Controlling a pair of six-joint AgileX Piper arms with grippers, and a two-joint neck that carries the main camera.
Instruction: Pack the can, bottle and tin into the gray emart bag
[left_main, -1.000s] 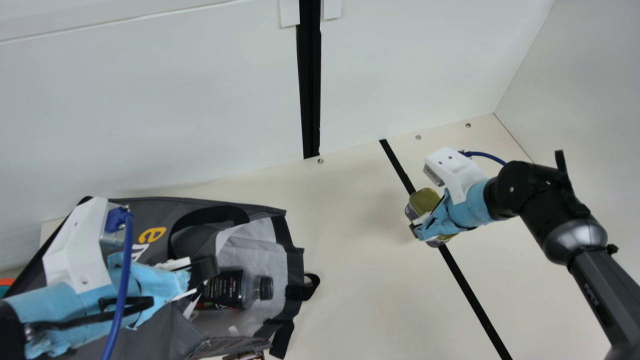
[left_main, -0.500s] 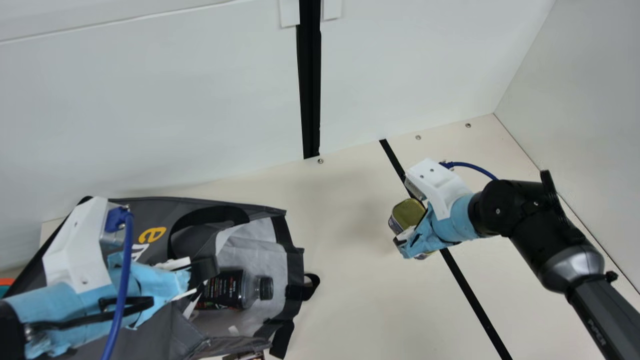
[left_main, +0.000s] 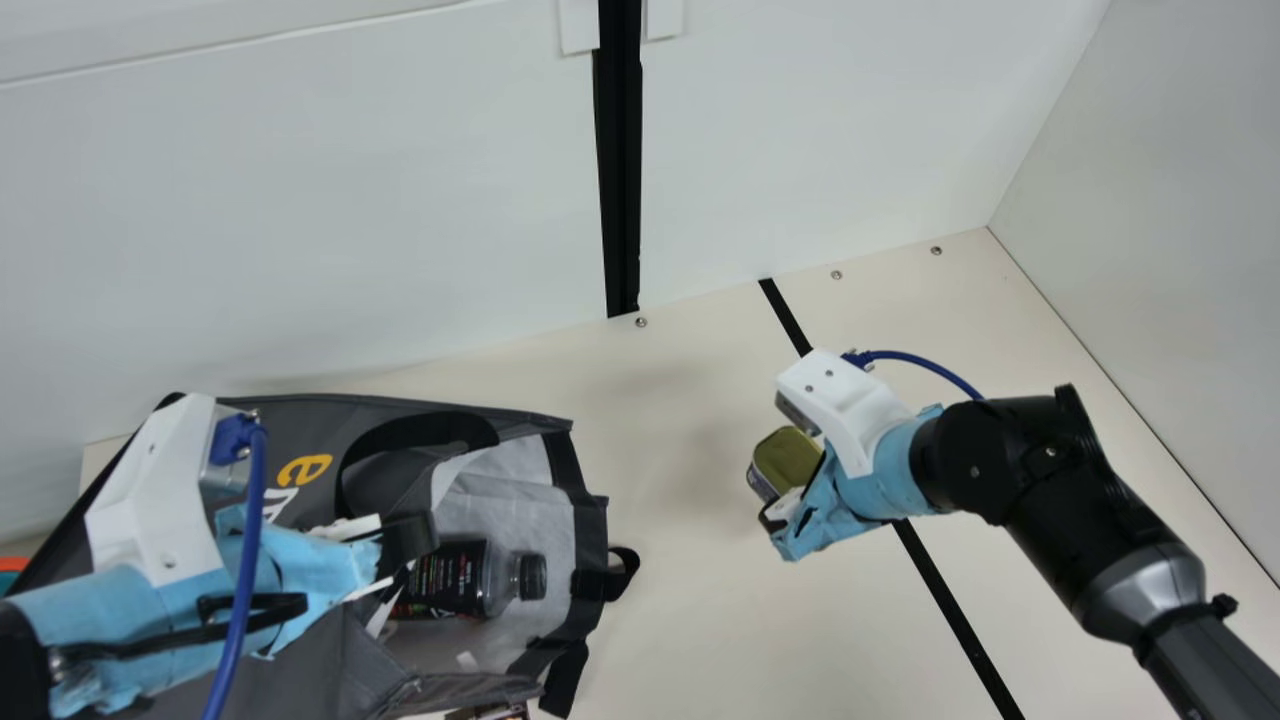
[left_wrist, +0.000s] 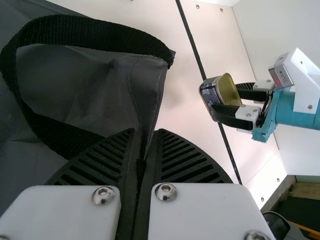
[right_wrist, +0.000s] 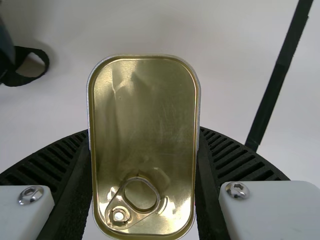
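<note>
Gray fabric is making up the emart bag (left_main: 330, 415), which is lying on its side on the cream table (left_main: 700, 630), its mouth opening toward the right arm. Inside that mouth, against the pale lining (left_main: 500, 490), the dark-labelled bottle (left_main: 450, 580) is lying with its black cap pointing outward. The left gripper (left_main: 405, 545) is closing on the bag itself, pinching a fold of its cloth between two nearly meeting fingers. Well apart from the bag, on its open side, the right gripper (left_main: 788, 500) is gripping the gold-topped tin (left_main: 785, 458) by its two long sides and holding it over the table, pull ring and lid showing.

Beyond the tin from the bag, a black line (left_main: 950, 600) is running across the tabletop. Behind the bag, a plain white wall (left_main: 350, 200) is rising, with a black upright strip (left_main: 620, 180) coming down it, and a screw (left_main: 641, 322) is sitting at its foot. Farthest from the bag, a pale side wall (left_main: 1180, 250) is meeting the back one at a corner. A black strap loop (left_main: 625, 575) is sticking out beside the bag's mouth.
</note>
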